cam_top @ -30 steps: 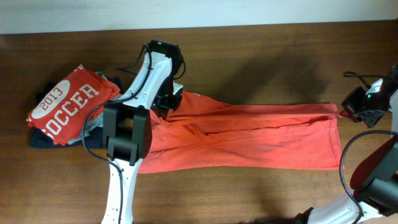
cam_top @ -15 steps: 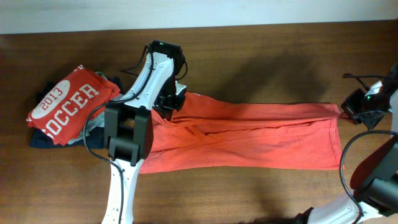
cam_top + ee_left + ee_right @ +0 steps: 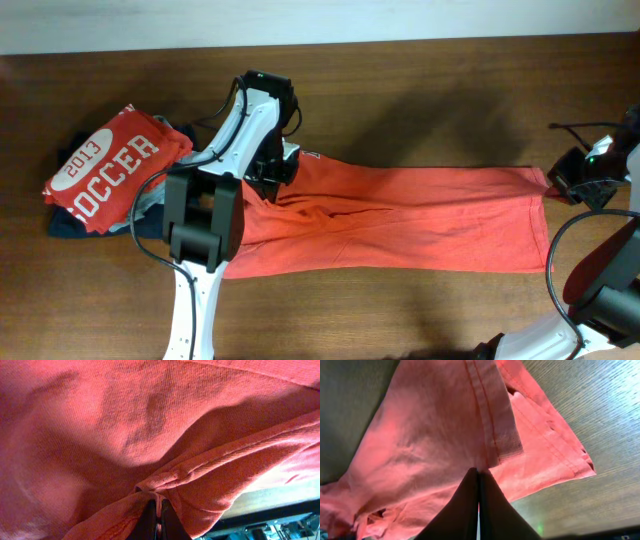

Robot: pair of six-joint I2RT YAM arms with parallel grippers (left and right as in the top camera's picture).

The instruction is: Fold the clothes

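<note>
The orange-red T-shirt (image 3: pixel 400 215) lies stretched left to right across the wooden table, folded lengthwise, a small print showing near its upper left end. My left gripper (image 3: pixel 277 172) is shut on a bunched fold at the shirt's upper left end; the left wrist view shows the fingertips (image 3: pixel 157 507) pinching a hem of the shirt (image 3: pixel 125 425). My right gripper (image 3: pixel 556 180) is shut on the shirt's upper right corner; the right wrist view shows closed fingers (image 3: pixel 479 476) gripping a hemmed edge of the shirt (image 3: pixel 435 425) lifted off the table.
A red shirt printed "2013 SOCCER" (image 3: pixel 105 165) lies on folded grey and navy garments (image 3: pixel 70 225) at the left. The left arm stands over the shirt's left end. The table's far edge (image 3: pixel 400 40) meets a white wall.
The left gripper has shifted slightly right and down with the shirt's fold, bunching the cloth there. The right gripper has stayed in place.
</note>
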